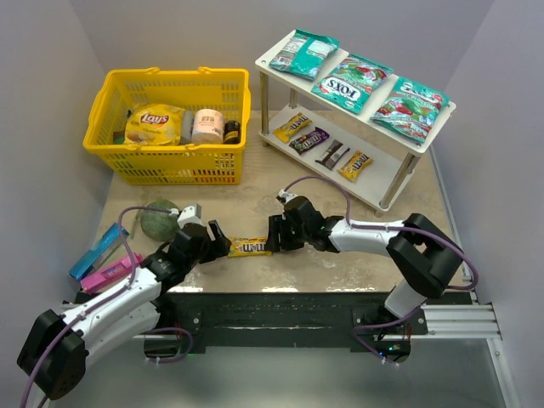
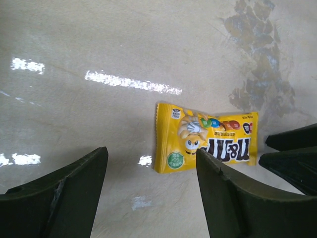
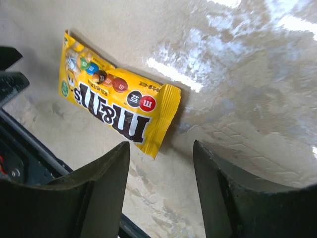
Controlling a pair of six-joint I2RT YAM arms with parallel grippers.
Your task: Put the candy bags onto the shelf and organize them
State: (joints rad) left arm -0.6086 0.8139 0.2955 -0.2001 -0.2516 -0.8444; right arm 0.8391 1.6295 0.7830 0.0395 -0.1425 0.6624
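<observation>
A yellow M&M's packet point(image 1: 251, 247) lies flat on the counter point(image 1: 255, 200) toward its near edge. It sits between the left gripper point(image 1: 219, 247), close by its left end, and the right gripper point(image 1: 274, 235), close by its right end. Both grippers are spread and grip nothing; in each wrist view the packet lies on the counter ahead of the fingers rather than pinched between them. At the far right, the white shelf point(image 1: 384, 175) carries three teal candy bags point(image 1: 351, 82) in a row on its top board and four small packets point(image 1: 308, 139) on its lower board.
</observation>
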